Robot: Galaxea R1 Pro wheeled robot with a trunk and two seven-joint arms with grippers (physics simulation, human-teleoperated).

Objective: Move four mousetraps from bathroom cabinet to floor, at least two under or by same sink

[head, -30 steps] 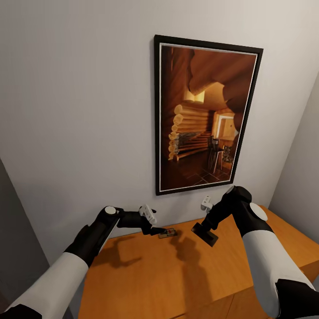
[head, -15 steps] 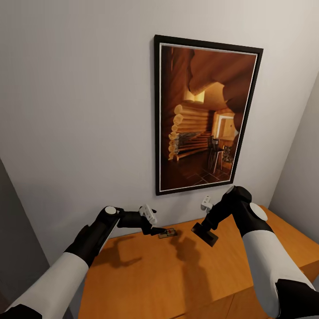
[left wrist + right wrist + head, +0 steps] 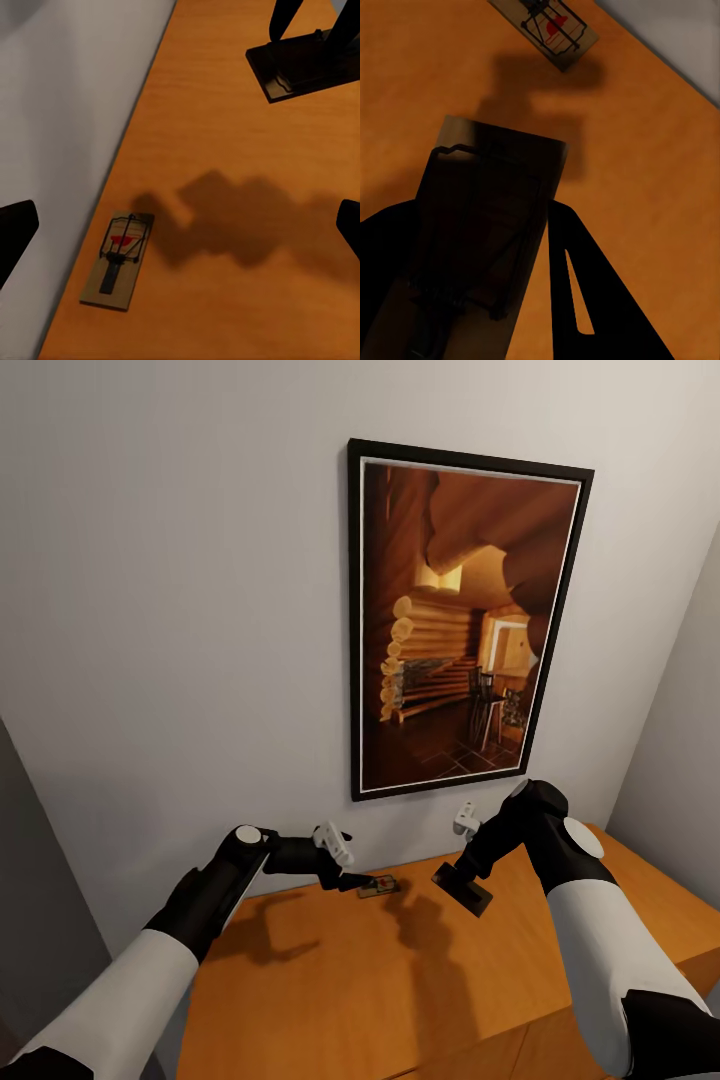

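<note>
**Mousetraps: one on the cabinet top, one in the right tool**

Mousetraps are at two spots. One mousetrap [image 3: 378, 886] [image 3: 118, 260] [image 3: 549, 25] lies flat on the orange-brown cabinet [image 3: 400, 980] [image 3: 225, 135] [image 3: 645, 165], close to the back edge and just beside the pale wall [image 3: 180, 610] [image 3: 67, 112]. Its tan board carries dark wire and a red spot, and one long side faces the wall. A second mousetrap [image 3: 462, 889] [image 3: 296, 66] [image 3: 484, 225] is up off the wood, pinched between the two dark fingers of the right tool [image 3: 468, 872], tilted with one end hanging lower; it looks dark in shadow. Its shadow falls on the cabinet top beneath it.

The left tool [image 3: 348, 879] hangs just beside the lying trap, on its left as seen from the head, low over the wood. In the left wrist view its two dark fingertips [image 3: 16, 229] sit at opposite edges of the picture, spread wide apart with nothing between them, and the trap lies below them, nearer one fingertip. A blotchy shadow spreads across the wood beside the trap.

Both arms have black forearms and white upper sleeves and reach in over the cabinet's front. On the wall above hangs a tall black-framed picture [image 3: 460, 625] of a log-cabin interior. A small white fitting [image 3: 465, 819] sits on the right arm's wrist. A grey wall [image 3: 680, 710] closes the corner at the right.
</note>
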